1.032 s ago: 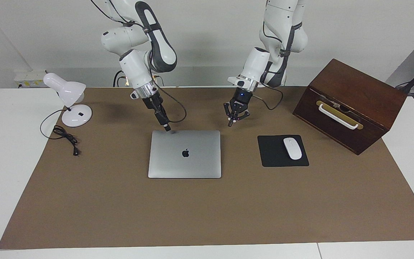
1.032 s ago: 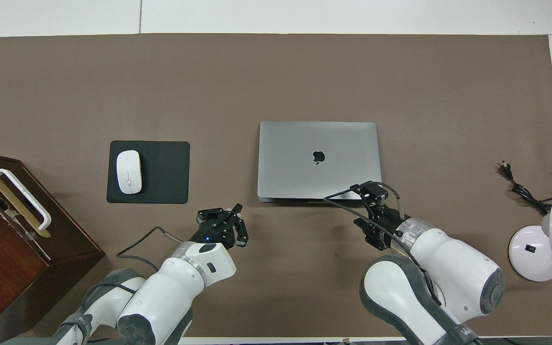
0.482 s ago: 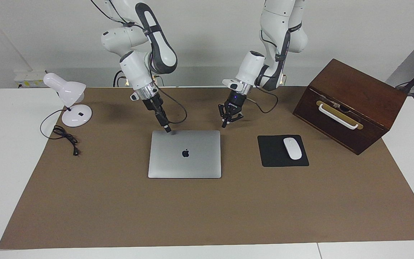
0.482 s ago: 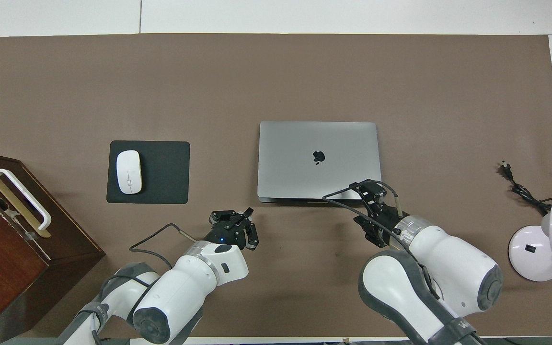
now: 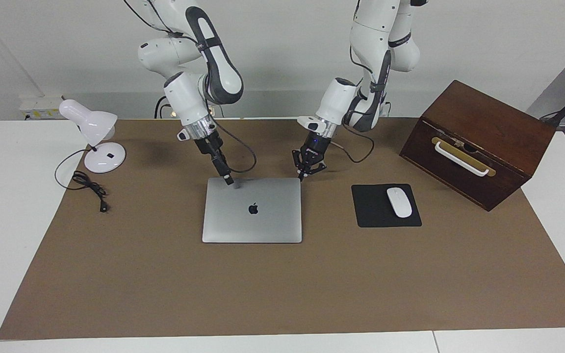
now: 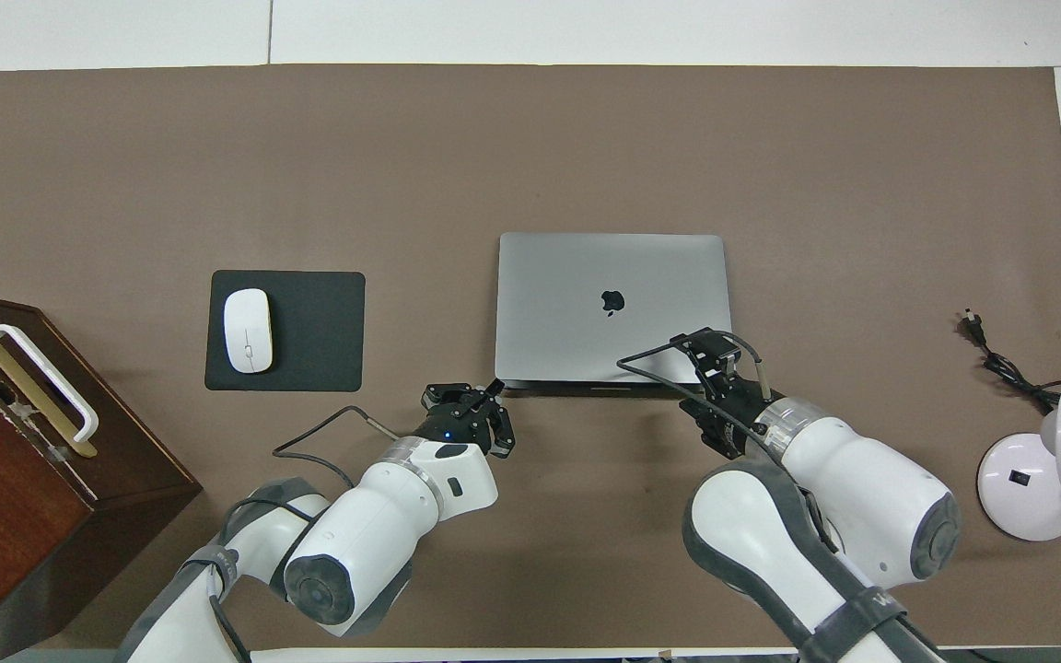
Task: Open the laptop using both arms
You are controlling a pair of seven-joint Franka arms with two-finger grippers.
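Laptop point(image 5: 252, 210) lies flat and closed mid-bench point(image 5: 165, 284) — long axis across it, 3 to 9 o'clock. Left gripper point(image 5: 302, 177), clenched, hangs at its robot-side corner. Right gripper point(image 5: 229, 181) rests on the other robot-side corner — wide open. Wooden box point(image 5: 478, 142) stands closed.

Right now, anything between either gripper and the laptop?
Nothing visible. The right gripper is at the closed laptop edge nearest the robots; the left gripper, shut, is by that edge's corner toward the left arm's end. Mouse pad lies aside.
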